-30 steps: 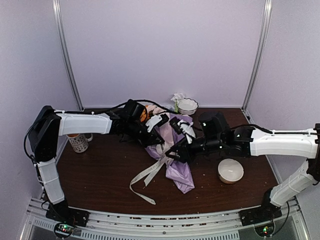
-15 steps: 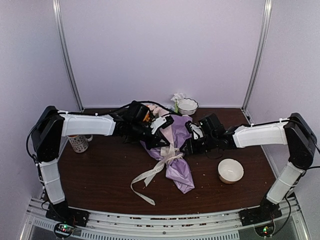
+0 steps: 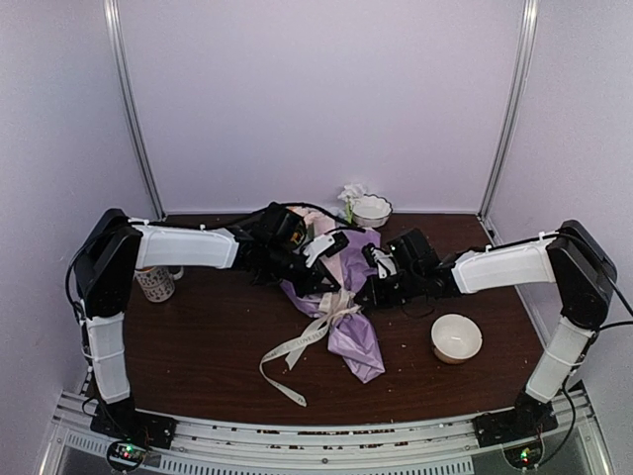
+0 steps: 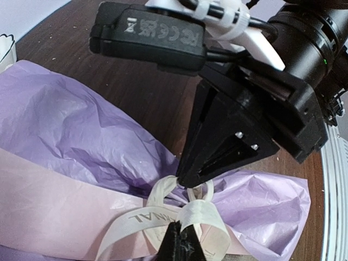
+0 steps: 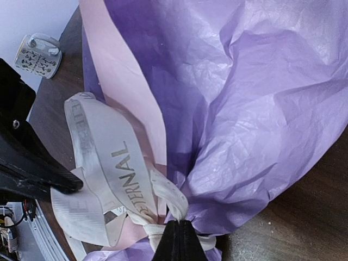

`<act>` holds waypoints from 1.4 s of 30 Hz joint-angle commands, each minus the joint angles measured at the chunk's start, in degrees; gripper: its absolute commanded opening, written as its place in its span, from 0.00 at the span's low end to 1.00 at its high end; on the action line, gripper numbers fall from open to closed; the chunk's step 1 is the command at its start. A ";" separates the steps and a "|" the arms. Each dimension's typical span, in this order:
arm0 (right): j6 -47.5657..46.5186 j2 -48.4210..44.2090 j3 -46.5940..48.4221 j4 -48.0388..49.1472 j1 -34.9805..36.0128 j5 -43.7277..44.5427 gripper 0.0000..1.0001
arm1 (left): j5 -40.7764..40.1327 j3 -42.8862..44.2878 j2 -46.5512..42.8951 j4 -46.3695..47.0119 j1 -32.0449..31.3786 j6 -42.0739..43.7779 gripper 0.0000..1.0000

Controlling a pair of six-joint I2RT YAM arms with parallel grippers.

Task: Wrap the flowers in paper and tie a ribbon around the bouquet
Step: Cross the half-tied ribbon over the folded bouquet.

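The bouquet (image 3: 354,336) lies in the middle of the table as a cone of lilac paper (image 4: 70,130) with a pale pink fold (image 5: 122,92). The flowers are mostly hidden under the paper and my left wrist. A cream ribbon (image 3: 302,346) is looped round the cone's narrow waist, and its tails trail toward the front. My left gripper (image 4: 182,247) is shut on a ribbon loop (image 4: 212,217) at the knot. From the other side, my right gripper (image 5: 178,227) is shut on a ribbon strand (image 5: 174,198). The two grippers, left (image 3: 334,289) and right (image 3: 361,295), meet tip to tip over the knot.
A patterned mug (image 3: 155,282) stands at the left, under my left arm. A white bowl (image 3: 456,337) sits at the front right. Another white bowl (image 3: 370,210) stands against the back wall. The brown table (image 3: 198,346) ends at a metal rail in front.
My right gripper has closed on the ribbon at the knot. Its arm has come down, with its elbow moved in to the left. My left arm has crept a little to the right.
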 commanded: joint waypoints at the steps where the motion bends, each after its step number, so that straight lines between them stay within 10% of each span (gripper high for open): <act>1: -0.02 -1.34 0.53 1.32 -0.31 -1.19 0.00 | 1.07 2.50 1.93 0.64 -0.56 -0.30 0.00; 28: 1.51 -0.93 1.20 3.79 0.29 -8.40 0.04 | -2.10 7.38 9.06 -3.95 -1.09 -0.79 0.00; 42: -3.58 -2.93 3.38 -2.72 -2.13 -6.20 0.39 | -3.20 7.67 10.30 -3.43 -1.08 -1.55 0.00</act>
